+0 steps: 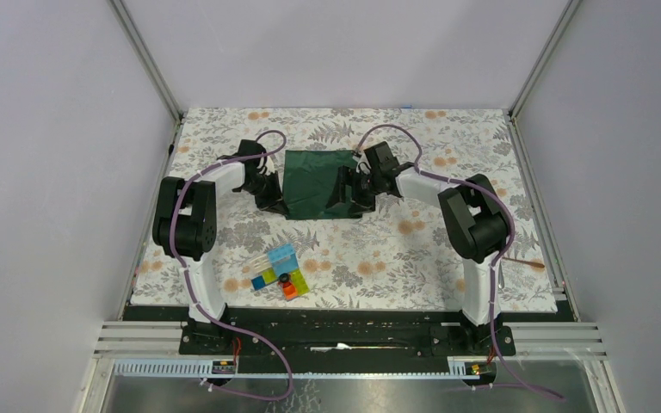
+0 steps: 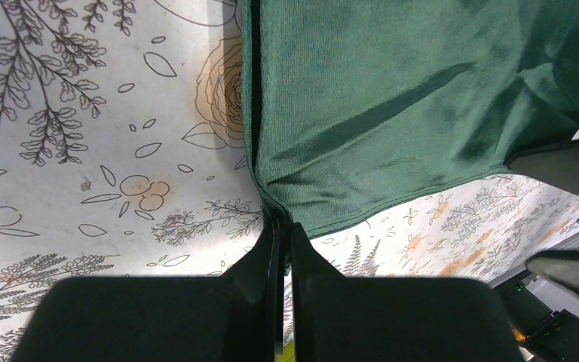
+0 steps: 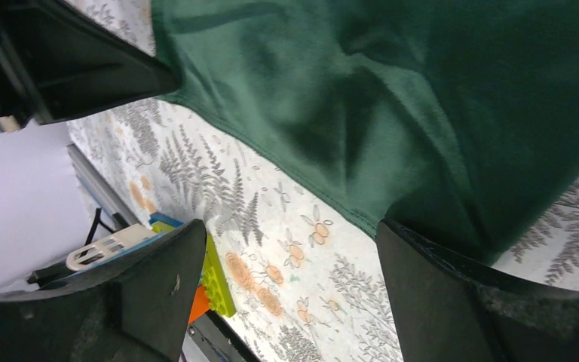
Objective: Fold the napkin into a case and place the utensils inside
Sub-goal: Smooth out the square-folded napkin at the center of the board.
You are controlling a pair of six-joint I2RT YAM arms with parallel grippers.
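arms (image 1: 188, 219): black joints, white links | cables (image 1: 387, 126): purple loops | pincer fingers (image 2: 158, 317): matte black wedges

The table (image 1: 529, 297) is covered by a white cloth (image 1: 353, 249) printed with grey ferns and orange blossoms, spread beneath the left pincer (image 1: 274, 200) and the right pincer (image 1: 350, 196). Beyond both, a plain pale lilac back wall (image 1: 344, 52) is seen. Aluminium posts (image 1: 148, 60) are fixed in the far corners, and ribbed rails (image 1: 138, 337) are laid in front of the pincers. Soft, even light is cast.
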